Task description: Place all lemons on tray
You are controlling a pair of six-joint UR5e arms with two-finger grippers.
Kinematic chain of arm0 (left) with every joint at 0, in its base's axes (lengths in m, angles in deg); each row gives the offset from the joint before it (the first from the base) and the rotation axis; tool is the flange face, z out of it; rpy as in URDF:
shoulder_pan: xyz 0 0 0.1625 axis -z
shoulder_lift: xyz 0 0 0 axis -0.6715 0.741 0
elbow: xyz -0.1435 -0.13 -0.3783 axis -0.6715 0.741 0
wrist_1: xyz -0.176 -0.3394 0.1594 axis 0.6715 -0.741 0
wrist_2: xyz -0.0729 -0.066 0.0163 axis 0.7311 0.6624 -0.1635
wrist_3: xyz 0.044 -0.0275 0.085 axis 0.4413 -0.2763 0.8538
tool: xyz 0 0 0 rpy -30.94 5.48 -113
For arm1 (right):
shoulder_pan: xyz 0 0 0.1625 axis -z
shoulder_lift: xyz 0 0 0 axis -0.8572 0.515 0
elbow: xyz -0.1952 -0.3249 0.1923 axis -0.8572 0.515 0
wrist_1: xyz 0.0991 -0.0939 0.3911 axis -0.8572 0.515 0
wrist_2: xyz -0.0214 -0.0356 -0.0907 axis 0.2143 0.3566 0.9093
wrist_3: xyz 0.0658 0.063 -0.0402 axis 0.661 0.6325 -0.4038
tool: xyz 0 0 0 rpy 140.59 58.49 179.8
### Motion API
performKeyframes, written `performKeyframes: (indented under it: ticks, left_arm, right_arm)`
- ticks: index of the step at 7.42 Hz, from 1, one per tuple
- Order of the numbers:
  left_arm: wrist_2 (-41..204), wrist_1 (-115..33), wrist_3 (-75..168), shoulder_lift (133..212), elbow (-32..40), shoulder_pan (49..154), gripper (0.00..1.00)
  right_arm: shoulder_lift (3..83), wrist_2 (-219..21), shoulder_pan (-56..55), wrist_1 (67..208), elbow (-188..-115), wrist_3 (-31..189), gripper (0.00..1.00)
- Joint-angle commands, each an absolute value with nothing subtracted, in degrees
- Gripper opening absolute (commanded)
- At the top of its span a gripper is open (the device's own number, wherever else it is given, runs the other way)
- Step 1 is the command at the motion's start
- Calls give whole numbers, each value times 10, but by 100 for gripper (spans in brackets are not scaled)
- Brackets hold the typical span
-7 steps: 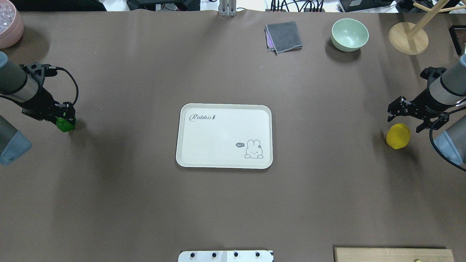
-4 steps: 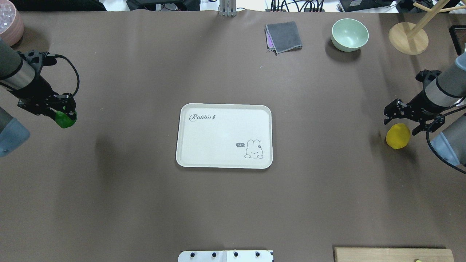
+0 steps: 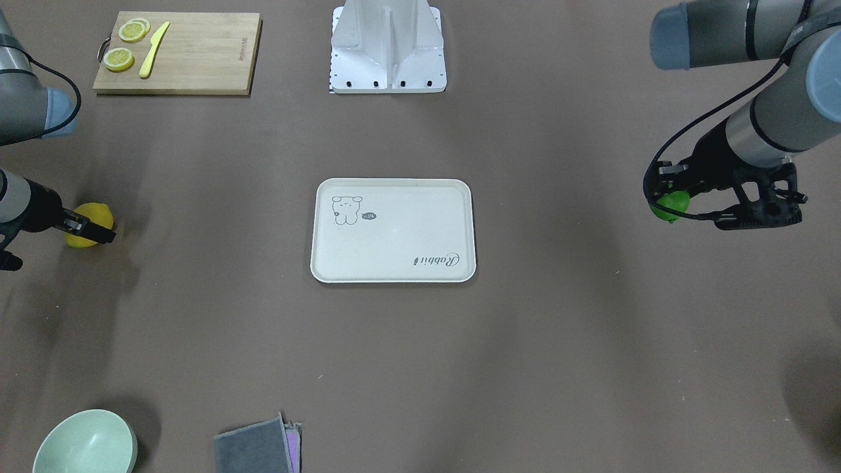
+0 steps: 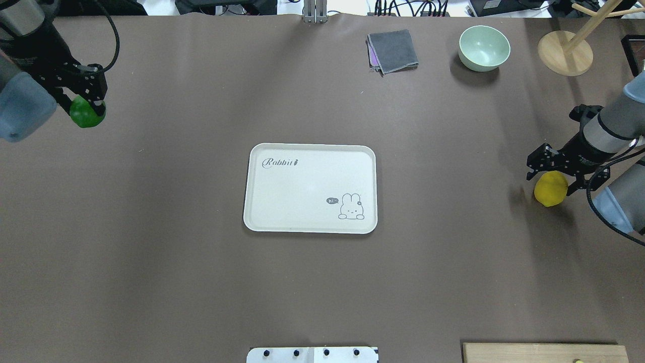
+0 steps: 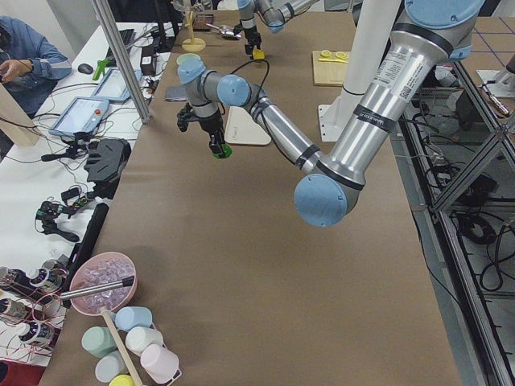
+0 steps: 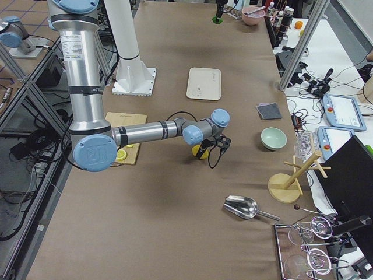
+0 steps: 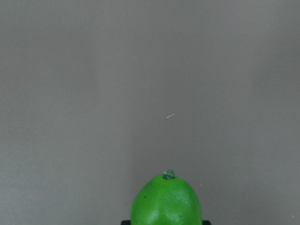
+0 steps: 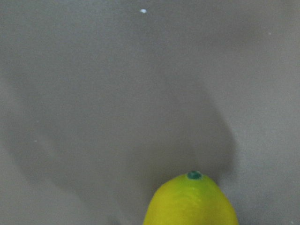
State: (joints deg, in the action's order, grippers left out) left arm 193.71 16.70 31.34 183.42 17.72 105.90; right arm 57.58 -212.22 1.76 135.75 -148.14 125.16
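Cream-white tray (image 4: pixel 310 151) flat at the middle of the brown table (image 4: pixel 166 282), printed side up, long edges parallel to the robot's side. Left gripper (image 4: pixel 84 106) toward the far left corner in the overhead view, clamped narrow on the green lemon (image 4: pixel 86 116); fruit held clear of the table surface in the left side view (image 5: pixel 221 153), stem end pointing away from the wrist camera (image 7: pixel 166 201), well apart from the tray. Right gripper (image 4: pixel 552 179) near the right edge, jaws spread wide and straddling the yellow lemon (image 4: pixel 551 190), one finger on each side; contact between fingers and peel not discernible. Yellow lemon resting on the table (image 3: pixel 89 211), likewise well apart from the tray. Along the far edge, folded grey cloth (image 4: pixel 393 50), pale green bowl (image 4: pixel 484 48) and wooden stand (image 4: pixel 564 53). Beside the robot base (image 3: pixel 387 46), wooden cutting board (image 3: pixel 197 52) bearing lemon slices (image 3: pixel 119 59) and a yellow knife (image 3: pixel 153 49).
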Motion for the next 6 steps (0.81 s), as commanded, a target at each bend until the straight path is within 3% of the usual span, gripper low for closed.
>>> performKeyframes:
  ticks: [1,2,3,6]
  left_arm:
    - [1939,186,234,1895,175,1045,0]
    - [1939,180,183,1924,164,1006,0]
    - [1935,136,102,1937,156,970,0]
    - [1855,-12,-97,1965,90,860,0]
  right_arm:
    - [577,-2127,20,1358,-1483,1254,50]
    - [580,-2133,19,1358,-1484,1254,16]
    - [578,-2134,18,1359,-1490,1255,0]
    - [551,-2122,33,1405,-1533,1246,0]
